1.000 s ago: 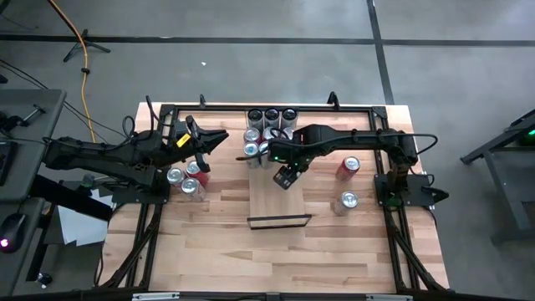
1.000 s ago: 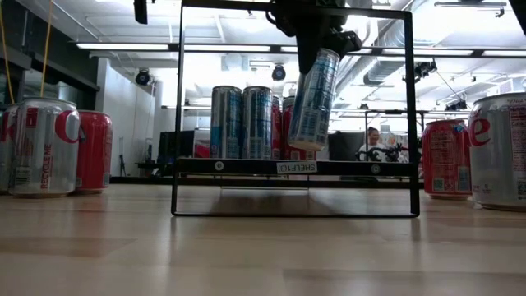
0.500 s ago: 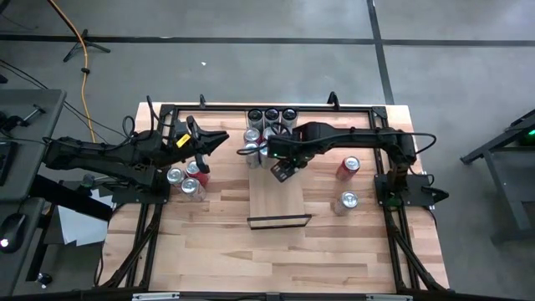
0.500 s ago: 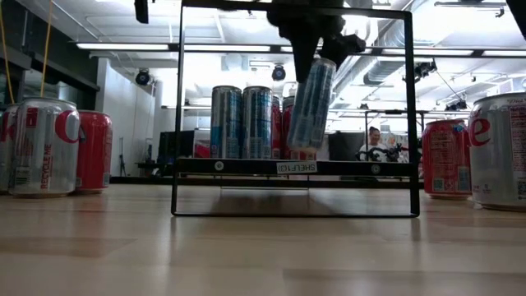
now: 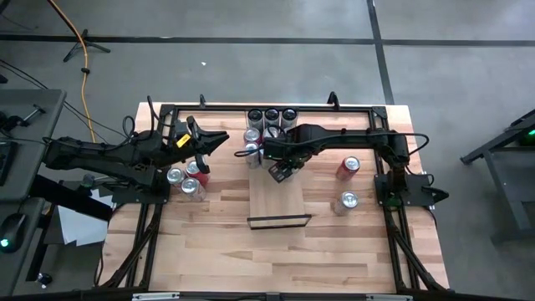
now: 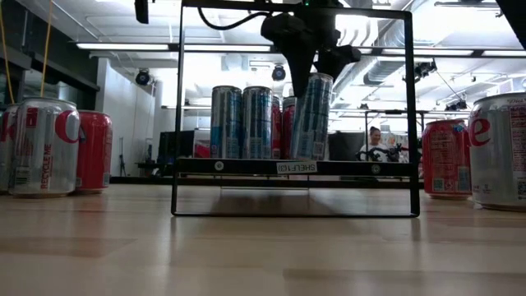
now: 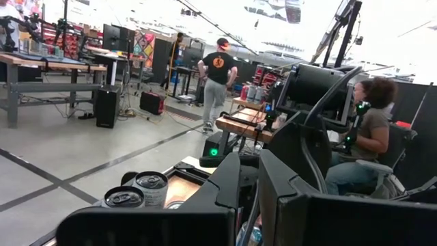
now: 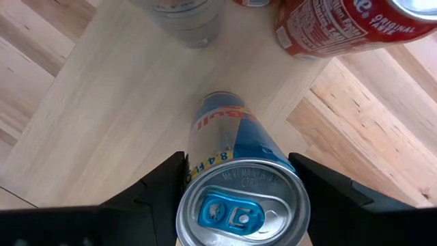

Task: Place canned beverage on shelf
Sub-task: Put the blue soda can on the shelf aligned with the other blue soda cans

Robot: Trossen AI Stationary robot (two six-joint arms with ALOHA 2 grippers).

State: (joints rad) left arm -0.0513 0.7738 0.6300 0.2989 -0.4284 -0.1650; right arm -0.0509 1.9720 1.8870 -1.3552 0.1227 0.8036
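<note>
the right end effector point(image 8: 235, 179) holds a slim silver and blue energy drink can point(image 8: 235, 184) from its sides, one dark finger point(image 8: 160, 183) on each side of the can near the top. the can is almost upright, with a small tilt, and in the low view point(image 6: 311, 115) its bottom is at the level of the shelf point(image 5: 278, 199) surface, but i cannot tell if it touches the wood already. in the high view the right end effector point(image 5: 282, 170) is over the far part of the shelf, just beside the cans that already stand there.

the shelf is a pale narrow board that lies in the middle of the bench point(image 5: 217, 251), with a thin black lip point(image 5: 279, 221) at the near short end. at its far end there is a group of standing cans point(image 5: 267, 125), tall slim ones and also red cola cans. in the right wrist view one red cola can point(image 8: 341, 24) is close to the held can, partly over the shelf edge.

the left end effector point(image 5: 201, 150) waits above the left side of the bench with its fingers pressed together, and it holds nothing. below it there are three cans point(image 5: 185, 177), silver and red. two more cola cans point(image 5: 348, 186) stand on the right side of the bench, well apart from the shelf.

in the left wrist view a person point(image 7: 217, 75) stands far in the room and another person point(image 7: 365, 140) sits nearer.
</note>
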